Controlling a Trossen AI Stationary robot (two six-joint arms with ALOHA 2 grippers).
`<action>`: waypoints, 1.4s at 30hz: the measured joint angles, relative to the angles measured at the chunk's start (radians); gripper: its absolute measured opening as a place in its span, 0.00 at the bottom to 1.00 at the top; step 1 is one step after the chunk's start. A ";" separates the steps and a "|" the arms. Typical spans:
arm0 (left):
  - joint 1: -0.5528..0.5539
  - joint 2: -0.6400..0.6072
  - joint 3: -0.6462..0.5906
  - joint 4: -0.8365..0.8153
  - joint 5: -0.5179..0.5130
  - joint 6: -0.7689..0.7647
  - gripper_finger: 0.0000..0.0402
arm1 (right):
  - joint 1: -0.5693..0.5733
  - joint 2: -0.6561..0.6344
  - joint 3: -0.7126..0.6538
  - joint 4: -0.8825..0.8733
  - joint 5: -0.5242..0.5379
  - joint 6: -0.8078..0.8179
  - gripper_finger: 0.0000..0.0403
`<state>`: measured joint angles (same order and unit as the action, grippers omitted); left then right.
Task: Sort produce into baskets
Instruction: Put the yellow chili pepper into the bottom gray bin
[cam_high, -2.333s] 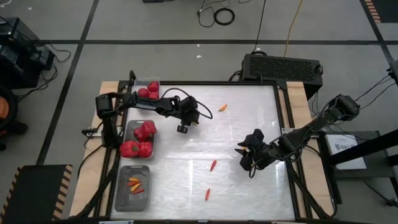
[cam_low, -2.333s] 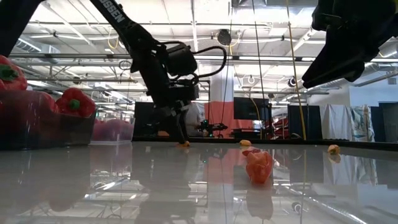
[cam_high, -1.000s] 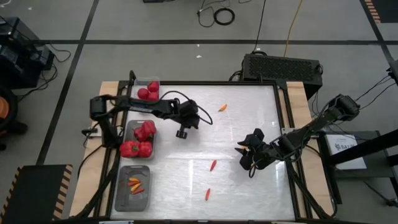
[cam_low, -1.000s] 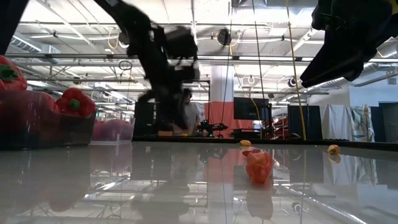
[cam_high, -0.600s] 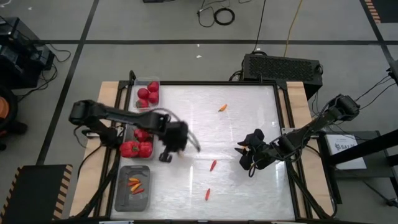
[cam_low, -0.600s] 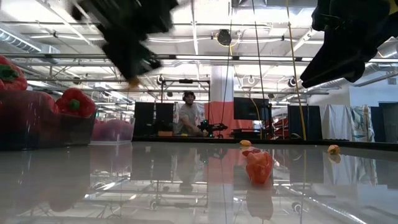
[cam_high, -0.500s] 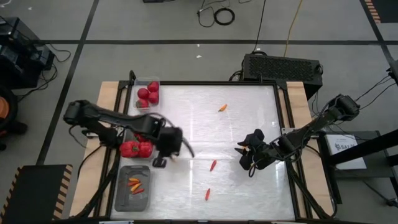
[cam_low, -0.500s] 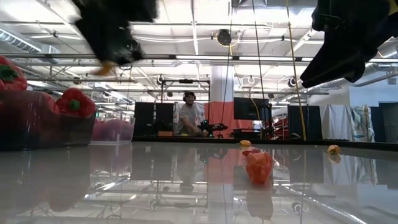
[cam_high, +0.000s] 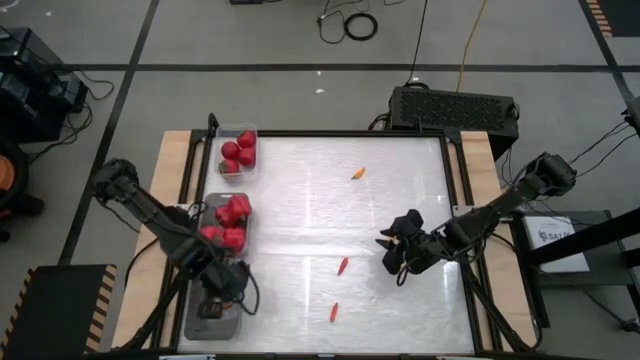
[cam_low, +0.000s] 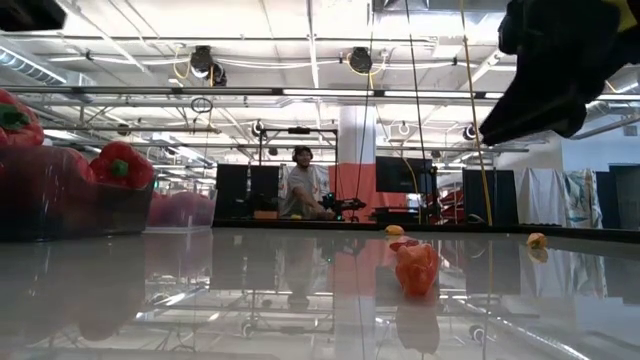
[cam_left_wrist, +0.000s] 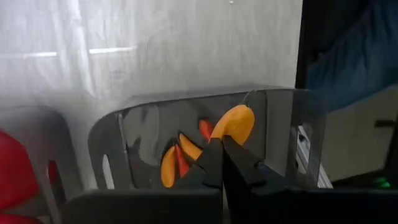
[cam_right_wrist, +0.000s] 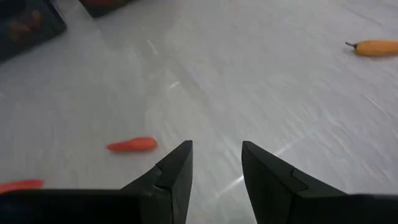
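Observation:
My left gripper (cam_high: 213, 303) hangs over the near grey tray (cam_high: 190, 325) at the table's left edge, shut on a small orange chili (cam_left_wrist: 234, 123). That tray (cam_left_wrist: 112, 143) holds a few chilies (cam_left_wrist: 177, 158). The middle grey tray (cam_high: 208, 205) holds red bell peppers (cam_high: 232, 212). The small clear tray (cam_high: 222, 135) holds tomatoes (cam_high: 239, 150). My right gripper (cam_high: 393, 256) is open and empty above the table's right half (cam_right_wrist: 214, 165). Loose chilies lie on the table in the middle (cam_high: 343, 265), toward the near edge (cam_high: 334, 312) and toward the far edge (cam_high: 358, 173). My left gripper pinches the orange chili by one end (cam_left_wrist: 219, 139) between its two fingertips. The fingers come from above. The rest of the chili sticks out past the fingertips, lifted clear above the tray with the chilies.
A black box (cam_high: 455, 105) stands beyond the table's far right corner. In the low view a chili (cam_low: 417, 265) lies mid-table and the bell peppers (cam_low: 120, 165) show at the left. A person (cam_low: 300, 190) stands far behind the table.
My left gripper, shut on the orange chili, has risen from the far middle of the table and swung toward the near left corner, ending over the near grey tray. My right gripper has kept still.

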<state>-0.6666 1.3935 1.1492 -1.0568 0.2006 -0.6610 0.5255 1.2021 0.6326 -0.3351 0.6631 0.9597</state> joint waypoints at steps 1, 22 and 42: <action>-0.017 0.001 0.000 0.000 -0.020 -0.020 0.00 | 0.000 0.011 0.000 -0.001 -0.001 0.000 0.32; -0.056 0.003 0.000 -0.059 -0.271 -0.150 0.29 | -0.083 0.104 0.000 0.037 -0.067 -0.027 0.32; 0.372 0.012 -0.291 1.104 -0.542 0.723 0.31 | -0.160 0.104 0.000 0.021 -0.062 -0.021 0.32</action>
<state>-0.2949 1.4057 0.8578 0.0472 -0.3416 0.0616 0.3659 1.3056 0.6323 -0.3144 0.6015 0.9382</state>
